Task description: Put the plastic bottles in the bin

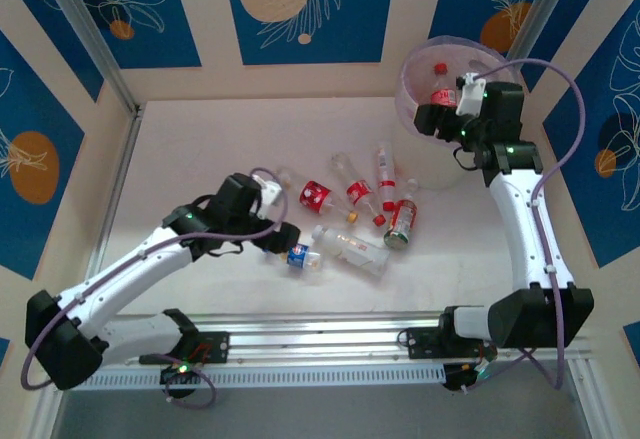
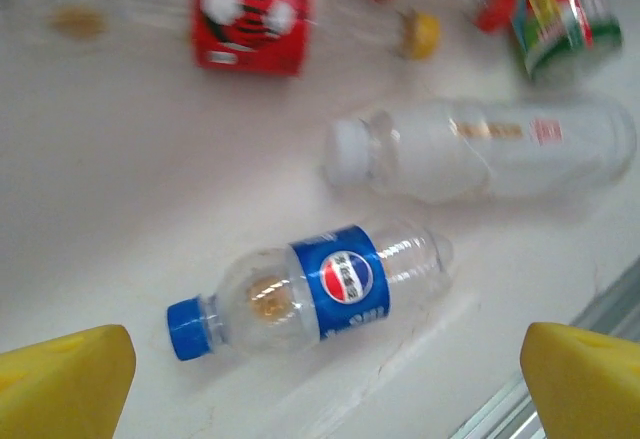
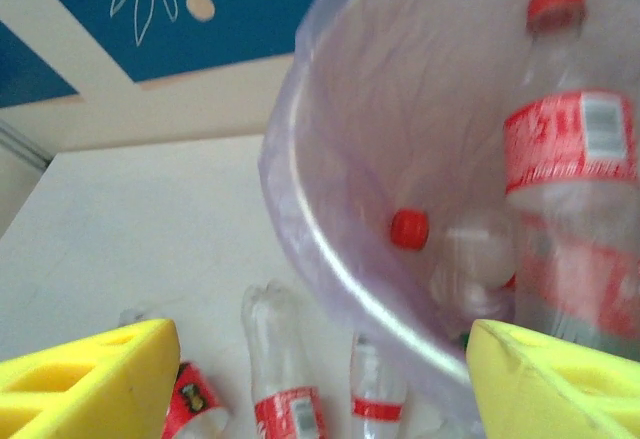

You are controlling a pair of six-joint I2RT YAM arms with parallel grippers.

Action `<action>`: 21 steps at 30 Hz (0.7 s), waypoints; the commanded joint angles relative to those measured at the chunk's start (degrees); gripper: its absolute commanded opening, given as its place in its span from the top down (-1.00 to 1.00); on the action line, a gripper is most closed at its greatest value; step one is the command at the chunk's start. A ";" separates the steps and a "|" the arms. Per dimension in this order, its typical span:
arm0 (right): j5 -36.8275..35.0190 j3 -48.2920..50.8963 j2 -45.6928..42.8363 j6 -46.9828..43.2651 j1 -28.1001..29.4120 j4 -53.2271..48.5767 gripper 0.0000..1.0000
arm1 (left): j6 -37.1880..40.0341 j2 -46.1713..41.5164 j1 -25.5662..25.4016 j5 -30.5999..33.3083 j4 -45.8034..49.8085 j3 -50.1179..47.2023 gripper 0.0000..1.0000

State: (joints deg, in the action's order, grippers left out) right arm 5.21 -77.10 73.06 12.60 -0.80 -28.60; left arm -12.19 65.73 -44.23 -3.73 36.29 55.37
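Observation:
Several plastic bottles lie in a loose cluster mid-table. Among them are a blue-labelled bottle (image 1: pixel 300 256) (image 2: pixel 320 289), a clear white-capped one (image 1: pixel 355 249) (image 2: pixel 480 149), a green-labelled one (image 1: pixel 401 224) (image 2: pixel 560 19) and red-labelled ones (image 1: pixel 316 195) (image 2: pixel 250 14). My left gripper (image 1: pixel 283 240) (image 2: pixel 325 389) is open just short of the blue-labelled bottle, its yellow fingers (image 2: pixel 60 379) wide on either side. The bin (image 1: pixel 470 164) (image 3: pixel 330 249) stands at the far right and holds a red-capped bottle (image 1: pixel 440 84) (image 3: pixel 570 139). My right gripper (image 1: pixel 432 119) (image 3: pixel 320 389) hangs open and empty over the bin's near rim.
Blue patterned walls enclose the table on three sides. A metal rail (image 1: pixel 330 344) runs along the near edge, also seen as a rail corner (image 2: pixel 600 319). Two red-labelled bottles (image 3: pixel 285 379) lie on the table below the bin's rim.

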 commanded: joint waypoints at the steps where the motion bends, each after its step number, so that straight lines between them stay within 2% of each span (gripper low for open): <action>1: 2.67 3.21 -4.87 2.48 0.03 -1.27 -0.54 | 16.20 3.10 -5.03 -0.29 2.70 1.33 -0.98; 4: 2.96 4.24 -6.84 2.44 -0.49 -2.54 -0.55 | 23.55 6.22 -5.96 -5.53 -0.31 1.09 -1.00; 9: 2.70 3.89 -8.43 1.49 -1.26 -4.88 -0.55 | 28.44 11.11 -5.96 -6.18 -3.90 1.52 -1.00; 21: 4.19 5.29 -8.56 2.84 -2.15 -3.66 -0.55 | 30.21 20.78 -5.97 -8.23 -5.66 3.02 -0.95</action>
State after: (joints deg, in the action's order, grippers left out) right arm 7.90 -72.62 64.86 14.52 -2.55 -32.58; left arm 16.62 84.77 -50.06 -9.67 31.64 56.21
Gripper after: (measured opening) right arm 0.773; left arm 0.978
